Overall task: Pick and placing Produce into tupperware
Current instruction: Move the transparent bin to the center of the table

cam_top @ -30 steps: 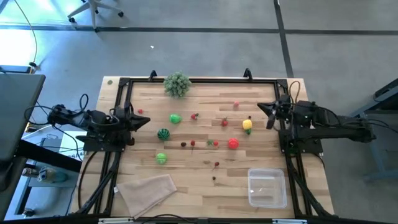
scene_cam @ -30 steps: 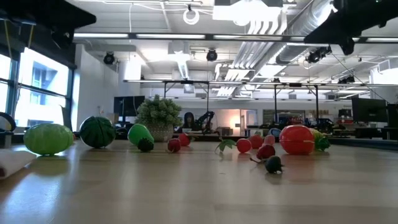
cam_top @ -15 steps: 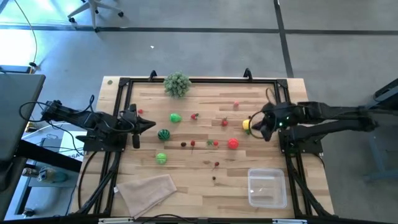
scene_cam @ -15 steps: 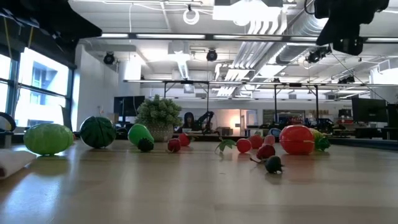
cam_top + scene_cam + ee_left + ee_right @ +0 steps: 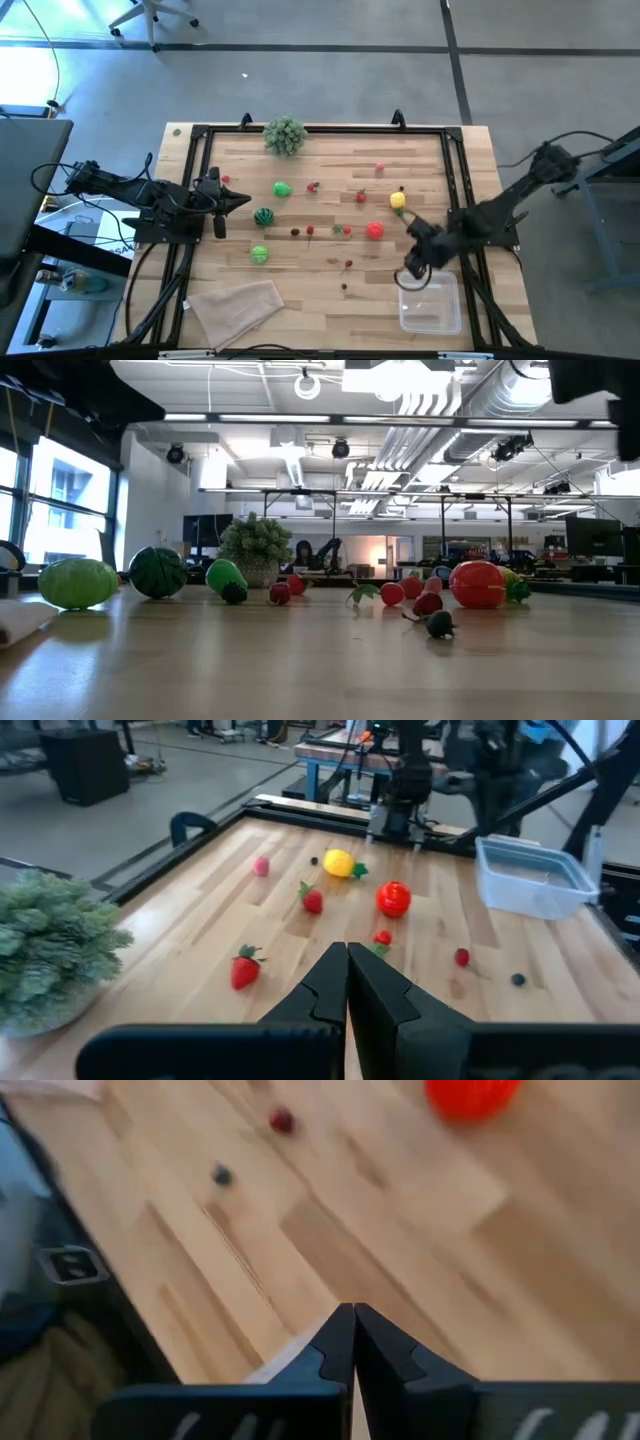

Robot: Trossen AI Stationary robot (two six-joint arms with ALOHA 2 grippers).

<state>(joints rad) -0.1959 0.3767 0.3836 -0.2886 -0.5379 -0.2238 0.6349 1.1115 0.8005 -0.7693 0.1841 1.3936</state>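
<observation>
tupperware: the clear tupperware (image 5: 430,302) sits at the table's near right corner, on my right arm's side, flat on the wood with its mouth up. As far as I can see, nothing lies in it.
tupperware axis: nearly square from above, only slightly longer one way, with the long side running from the near edge towards the far edge and its walls square to the table's edges.
progress: I judge the job barely begun. No produce is in the box; every piece I can see is on the boards.
produce left: red tomato (image 5: 375,231), yellow lemon (image 5: 397,200), striped watermelon ball (image 5: 263,215), two plain green balls (image 5: 259,254) and (image 5: 281,189), strawberries, and small red berries (image 5: 348,264) scattered mid-table.
my right pincer: right gripper (image 5: 410,274) hovers just beside the tupperware's far left corner, fingers pressed together, carrying nothing.
my left pincer: left gripper (image 5: 240,199) waits at the table's left side near the watermelon ball, fingers together, empty.
next, as I judge: I must spread a pincer and go for a fruit; the tomato lies nearest my right one.
around: bushy plant (image 5: 285,134) at the far edge, beige folded cloth (image 5: 238,305) at the near left.
</observation>
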